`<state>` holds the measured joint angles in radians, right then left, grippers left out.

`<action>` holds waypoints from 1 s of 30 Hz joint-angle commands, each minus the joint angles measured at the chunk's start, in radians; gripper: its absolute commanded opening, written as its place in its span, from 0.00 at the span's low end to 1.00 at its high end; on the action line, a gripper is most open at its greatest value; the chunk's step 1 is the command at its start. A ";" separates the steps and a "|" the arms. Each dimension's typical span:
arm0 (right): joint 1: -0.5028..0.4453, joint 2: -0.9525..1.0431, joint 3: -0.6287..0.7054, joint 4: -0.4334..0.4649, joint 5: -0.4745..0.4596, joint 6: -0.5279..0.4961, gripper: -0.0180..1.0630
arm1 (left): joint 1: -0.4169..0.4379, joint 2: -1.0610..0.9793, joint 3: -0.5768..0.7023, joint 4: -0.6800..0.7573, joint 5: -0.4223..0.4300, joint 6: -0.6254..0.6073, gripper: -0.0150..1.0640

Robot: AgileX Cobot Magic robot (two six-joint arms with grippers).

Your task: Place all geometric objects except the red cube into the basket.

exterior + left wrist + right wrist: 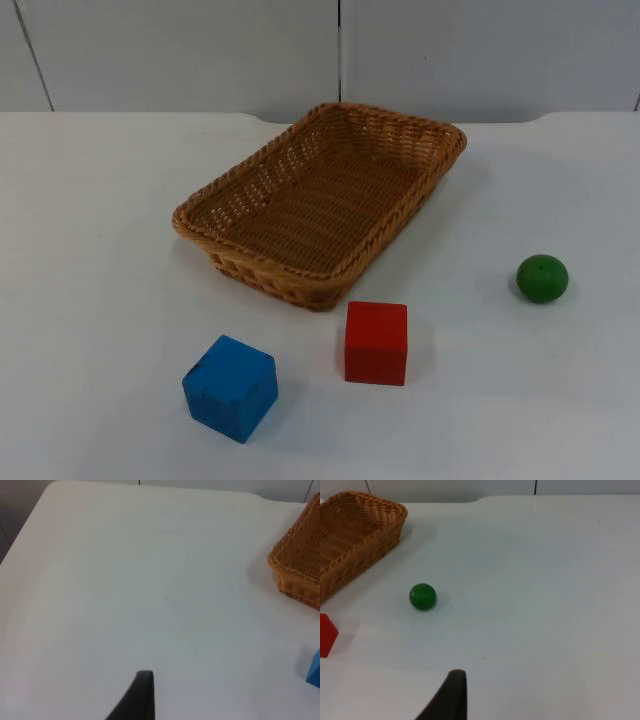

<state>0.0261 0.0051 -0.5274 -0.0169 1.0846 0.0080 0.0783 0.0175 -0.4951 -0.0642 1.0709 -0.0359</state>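
**Table layout with my two grippers held above the white surface**

From left to right. My left gripper (145, 695) hangs over bare white table (90, 250); one black fingertip (142, 690) of it stands in the left wrist view, and I cannot tell how far its fingers are parted, nor do I see anything held in it. From that wrist I see one corner of the wicker basket (297, 565) and an edge of the blue cube (315, 669).

In the top view the blue cube (230, 388) rests on the table near the front edge, turned at an angle. The basket (322, 200) lies behind it, set diagonally, with nothing inside. The red cube (376, 342) sits just in front of the basket's near corner, to the right of the blue cube and apart from it. The green ball (542, 278) lies well apart to the right, alone on the table.

My right gripper (452, 697) hangs above the table on the ball's side; its wrist view shows the green ball (422, 596), the basket's end (355, 535) and a corner of the red cube (326, 634). Its opening I cannot tell either.
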 commanded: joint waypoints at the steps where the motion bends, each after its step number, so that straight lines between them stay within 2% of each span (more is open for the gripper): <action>1: -0.008 0.010 -0.022 0.002 -0.016 0.000 0.99 | 0.004 0.005 0.001 -0.006 0.001 -0.006 0.99; 4: -0.008 0.090 -0.058 0.002 -0.039 0.000 0.99 | 0.004 0.020 0.000 -0.006 0.006 -0.006 0.99; 14: -0.008 0.564 -0.194 0.000 -0.251 0.000 0.99 | 0.004 0.270 -0.059 -0.023 0.020 -0.006 0.99; 19: -0.008 0.766 -0.209 0.002 -0.318 0.000 0.99 | 0.004 0.388 -0.087 -0.030 0.018 0.003 0.99; 26: -0.005 0.941 -0.209 0.027 -0.318 0.000 0.99 | 0.004 0.485 -0.099 -0.028 -0.012 0.058 0.99; 30: -0.005 0.957 -0.209 0.027 -0.304 0.000 0.99 | 0.004 0.525 -0.119 -0.028 -0.004 0.068 0.99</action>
<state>0.0242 0.9609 -0.7260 0.0077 0.7746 0.0080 0.0783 0.5304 -0.6031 -0.0814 1.0710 0.0221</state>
